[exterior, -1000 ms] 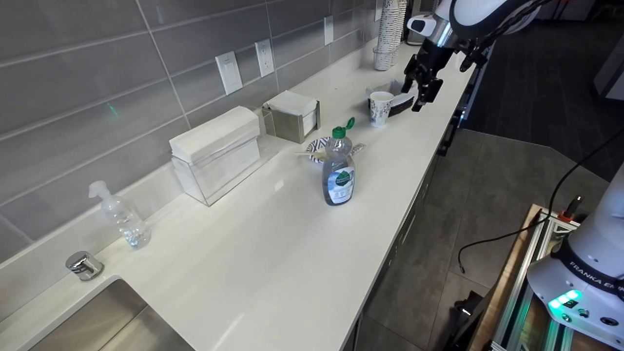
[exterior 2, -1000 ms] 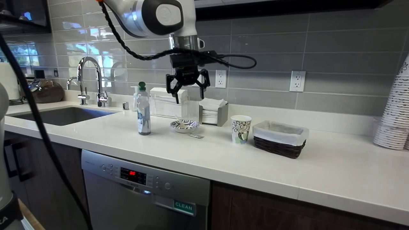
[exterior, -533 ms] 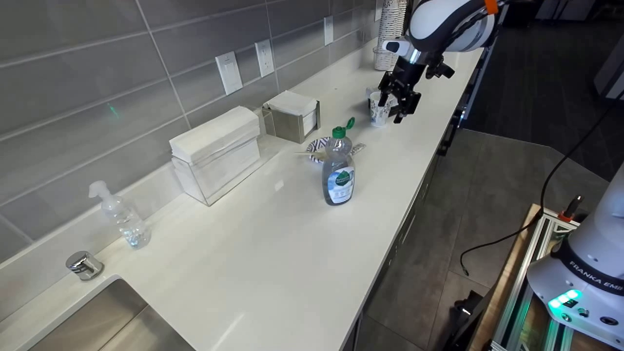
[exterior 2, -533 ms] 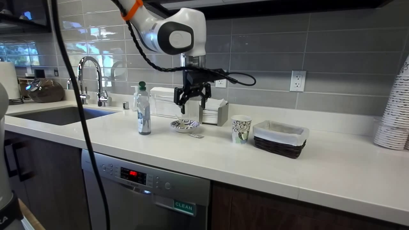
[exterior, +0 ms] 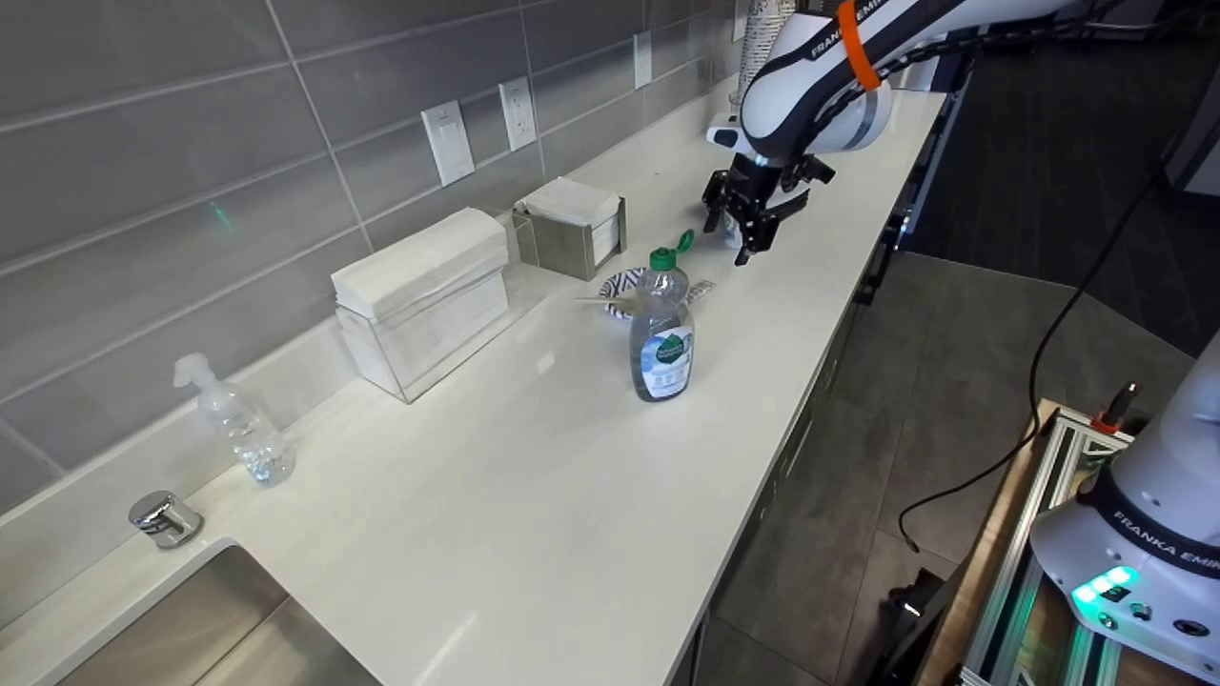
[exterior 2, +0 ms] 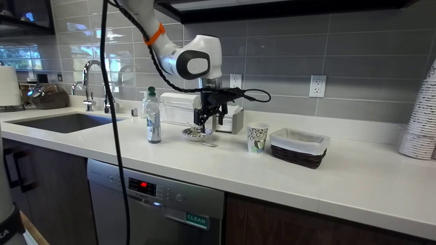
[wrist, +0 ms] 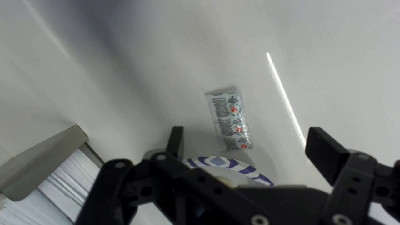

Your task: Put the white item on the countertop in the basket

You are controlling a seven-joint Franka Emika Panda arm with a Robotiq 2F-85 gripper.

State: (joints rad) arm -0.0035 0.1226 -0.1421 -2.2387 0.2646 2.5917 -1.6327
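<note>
A glossy grey-tiled wall rises behind a long white table with a sink set into it. Below stand dark cabinets and a silver dishwasher. Bright reflections shine on the wall above the sink; the floor is grey.

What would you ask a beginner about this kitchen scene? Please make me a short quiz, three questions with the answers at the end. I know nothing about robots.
1. Which of these stands closest to the lined basket?
a) the blue-labelled bottle
b) the paper cup
c) the faucet

2. True or false: the gripper, the robot's pinching hand, is open.

3. Where does the small printed packet lie?

Key:
1. b
2. True
3. On the countertop, near the patterned bowl
</note>
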